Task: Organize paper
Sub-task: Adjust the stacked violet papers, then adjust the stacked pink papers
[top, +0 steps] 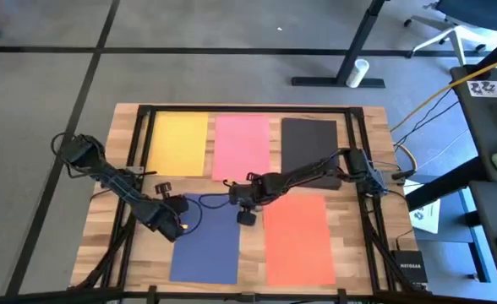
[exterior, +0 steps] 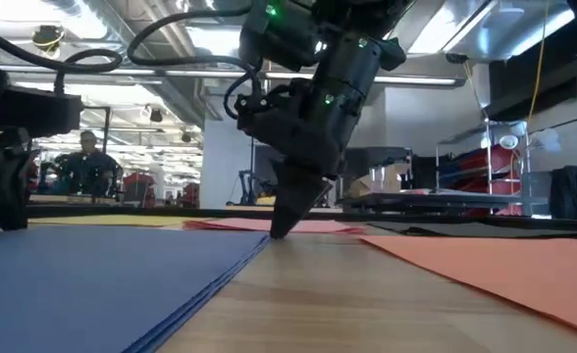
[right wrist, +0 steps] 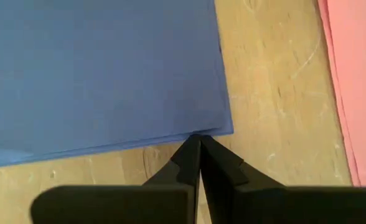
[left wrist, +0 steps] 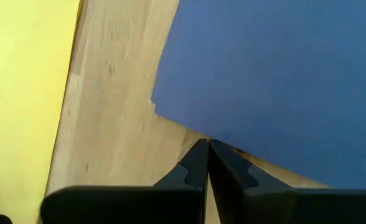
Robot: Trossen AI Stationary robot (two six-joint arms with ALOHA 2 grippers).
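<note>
The wooden worktop (top: 367,253) is holding five papers: yellow paper (top: 179,143), pink paper (top: 243,145) and black paper (top: 308,139) at the back, blue paper (top: 208,247) and orange paper (top: 297,238) in front

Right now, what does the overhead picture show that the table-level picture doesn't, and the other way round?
Only the high view shows the black sheet and how all the sheets lie in two rows. Only the low view shows the room behind, with a seated person, and the right gripper tip touching the table. Both show the blue, orange, pink and yellow sheets.
</note>
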